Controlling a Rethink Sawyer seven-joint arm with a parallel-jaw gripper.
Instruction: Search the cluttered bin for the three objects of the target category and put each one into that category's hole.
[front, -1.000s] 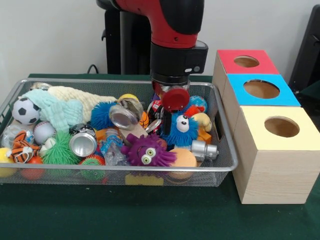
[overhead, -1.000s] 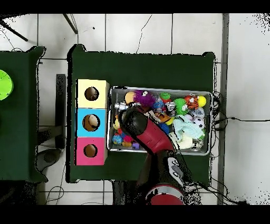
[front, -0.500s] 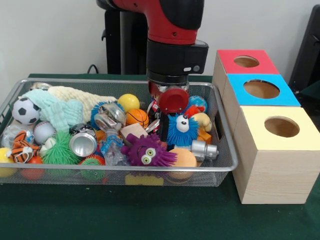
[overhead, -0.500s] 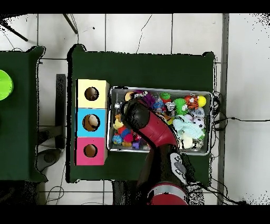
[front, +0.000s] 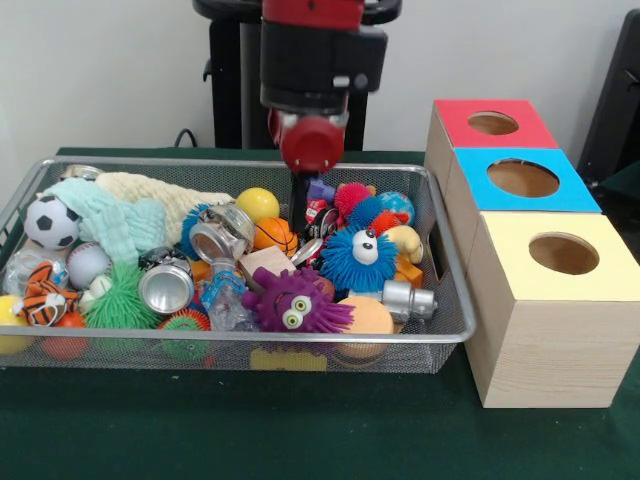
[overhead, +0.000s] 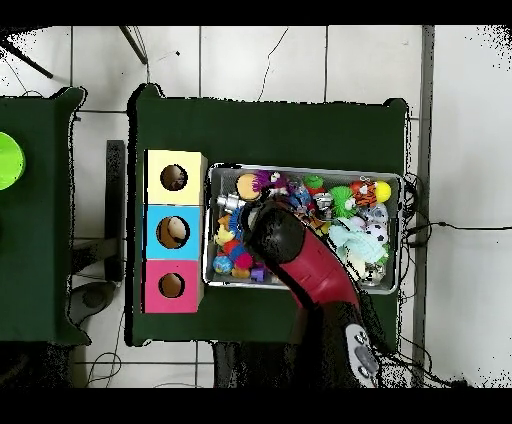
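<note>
**Pincer raised over the bin, search still on**

On the green surface (front: 330, 430), the wire mesh bin (front: 452, 300) holds fuzzy toys, balls and metal cans. Nearest sits a purple fuzzy monster (front: 295, 303). Behind, the pincer (front: 299, 208) hangs above the clutter; I cannot tell whether it grips anything. Likely next: rise clear of the bin, move right towards the boxes.

Arm (overhead: 300, 255) hides the bin's (overhead: 392, 180) middle toys overhead; gripper (front: 298, 205) jaws unreadable among clutter.
</note>
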